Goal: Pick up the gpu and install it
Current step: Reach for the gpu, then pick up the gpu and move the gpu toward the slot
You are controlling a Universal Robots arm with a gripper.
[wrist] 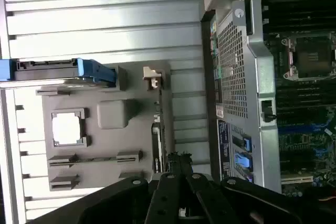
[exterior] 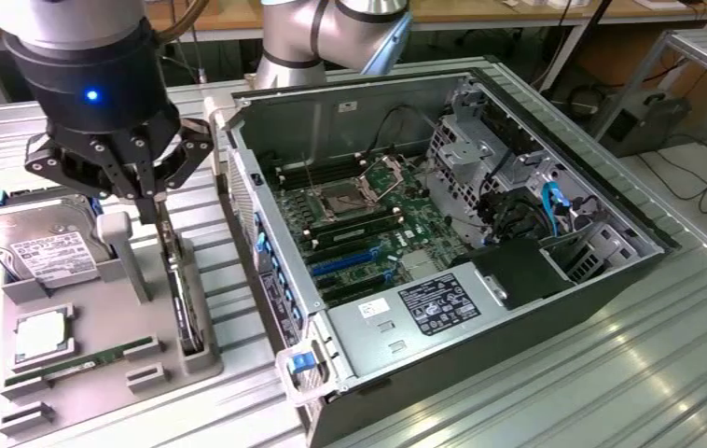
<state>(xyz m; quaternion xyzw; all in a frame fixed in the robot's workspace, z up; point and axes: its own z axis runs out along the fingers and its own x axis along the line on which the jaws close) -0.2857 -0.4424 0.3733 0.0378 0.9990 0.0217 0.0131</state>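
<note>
The gpu point(exterior: 182, 294) point(wrist: 156, 148) stands on edge in a slot of the grey holder tray point(exterior: 104, 313) point(wrist: 105, 179). We see it as a thin dark sliver along the tray's side nearest the computer case point(exterior: 453, 233) point(wrist: 247, 51).

The gripper point(exterior: 142, 196) point(wrist: 178, 158) hangs just above the far end of the card. Its fingers are drawn close together, and we can make out nothing between them. We cannot tell whether the tips touch the card.

The same tray holds three other parts:
- a hard drive point(exterior: 33, 247) point(wrist: 47, 71) with a white label, at the far corner on the exterior view's left
- a square processor point(exterior: 40, 334) point(wrist: 68, 128), seated in its recess
- a narrow green memory stick point(exterior: 80, 364), standing on edge near the front edge

The case lies open on its side on the ribbed metal table point(exterior: 603, 373), just beside the tray on the exterior view's right. Inside it we note the following:
- the motherboard point(exterior: 372, 229)
- the bare processor socket point(exterior: 351, 193)
- the blue expansion slots point(exterior: 343, 266) (none of them occupied)
- a labelled power supply point(exterior: 435, 303), nearest the camera
</note>
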